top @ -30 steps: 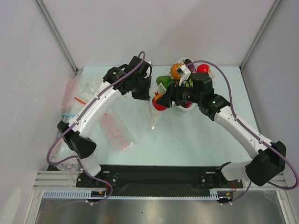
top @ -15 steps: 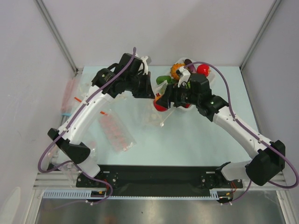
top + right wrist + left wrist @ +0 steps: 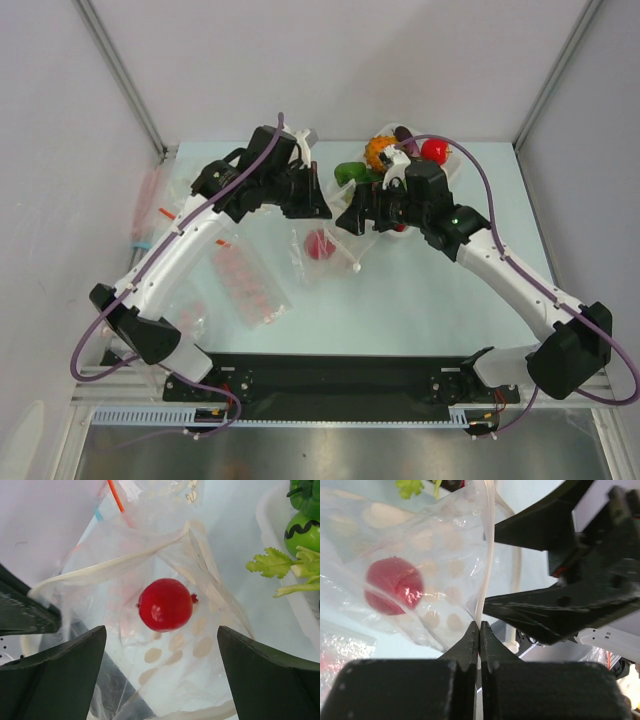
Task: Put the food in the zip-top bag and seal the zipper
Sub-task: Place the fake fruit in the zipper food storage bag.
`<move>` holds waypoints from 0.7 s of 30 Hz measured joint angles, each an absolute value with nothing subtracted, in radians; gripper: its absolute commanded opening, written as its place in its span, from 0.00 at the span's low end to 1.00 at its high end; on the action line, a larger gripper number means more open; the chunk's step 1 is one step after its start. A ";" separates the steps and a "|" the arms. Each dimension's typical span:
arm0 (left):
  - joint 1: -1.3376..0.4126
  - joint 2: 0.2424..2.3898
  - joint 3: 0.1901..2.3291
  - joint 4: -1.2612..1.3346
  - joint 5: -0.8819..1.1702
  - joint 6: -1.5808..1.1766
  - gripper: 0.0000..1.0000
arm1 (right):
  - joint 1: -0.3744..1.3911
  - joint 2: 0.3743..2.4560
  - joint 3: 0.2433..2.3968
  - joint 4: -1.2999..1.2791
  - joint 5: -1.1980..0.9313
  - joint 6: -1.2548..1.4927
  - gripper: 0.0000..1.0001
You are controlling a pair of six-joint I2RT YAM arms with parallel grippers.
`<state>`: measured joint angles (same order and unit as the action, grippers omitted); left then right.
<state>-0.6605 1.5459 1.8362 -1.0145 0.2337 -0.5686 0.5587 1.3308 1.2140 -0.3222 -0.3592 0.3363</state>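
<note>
**Two-arm scene over the tabletop [image 3: 430, 290].** The zip-top bag [image 3: 325, 252] lies near the middle of the tabletop, a little toward the far edge. Its mouth gapes, and its zipper [image 3: 107, 569], a pale strip along the rim, is unsealed. One round red fruit [image 3: 165, 605] rests inside the bag, and pale oval marks show on the bag's wall. The left gripper [image 3: 479, 628] has its fingers pressed together on the bag's rim, pinching one side of the mouth. The right gripper [image 3: 160, 630] hangs over the mouth with its fingers spread wide and nothing between them. Other food [image 3: 381, 152], in orange, red and green, sits in the white tray [image 3: 269, 522] at the far edge, right of centre. A flat packet [image 3: 247, 285] with pink-red blobs lies toward the near-left corner.
</note>
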 measured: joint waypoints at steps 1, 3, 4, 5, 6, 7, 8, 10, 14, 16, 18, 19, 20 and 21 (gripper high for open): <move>-0.655 1.539 1.811 -1.007 0.235 -0.573 0.00 | 0.559 1.330 1.218 -0.330 -0.354 0.336 1.00; -0.645 1.531 1.779 -1.003 0.239 -0.579 0.00 | 0.559 1.327 1.222 -0.339 -0.347 0.335 1.00; -0.641 1.530 1.773 -1.003 0.240 -0.579 0.00 | 0.559 1.325 1.224 -0.342 -0.345 0.335 1.00; -0.636 1.529 1.768 -1.001 0.241 -0.580 0.00 | 0.559 1.322 1.225 -0.344 -0.342 0.336 1.00; -0.632 1.527 1.766 -0.998 0.241 -0.580 0.00 | 0.559 1.319 1.227 -0.345 -0.337 0.336 1.00; -0.630 1.525 1.765 -0.995 0.241 -0.580 0.00 | 0.558 1.316 1.229 -0.348 -0.334 0.336 0.99; -0.627 1.522 1.763 -0.991 0.241 -0.579 0.00 | 0.556 1.314 1.234 -0.353 -0.328 0.336 0.97; -0.624 1.512 1.762 -0.987 0.241 -0.579 0.00 | 0.547 1.311 1.245 -0.366 -0.315 0.336 0.92; -0.608 1.488 1.747 -0.987 0.237 -0.576 0.00 | 0.495 1.311 1.279 -0.397 -0.299 0.341 0.86; -0.589 1.478 1.736 -0.992 0.232 -0.576 0.00 | 0.450 1.311 1.297 -0.408 -0.291 0.341 0.85; -0.562 1.472 1.731 -1.005 0.226 -0.574 0.00 | 0.403 1.311 1.312 -0.423 -0.281 0.342 0.87; -0.547 1.472 1.731 -1.011 0.219 -0.571 0.00 | 0.377 1.313 1.317 -0.430 -0.276 0.344 0.89; -0.531 1.470 1.731 -1.016 0.212 -0.566 0.00 | 0.360 1.314 1.319 -0.433 -0.275 0.345 0.90; -0.515 1.470 1.734 -1.026 0.206 -0.557 0.00 | 0.339 1.316 1.320 -0.436 -0.270 0.347 0.91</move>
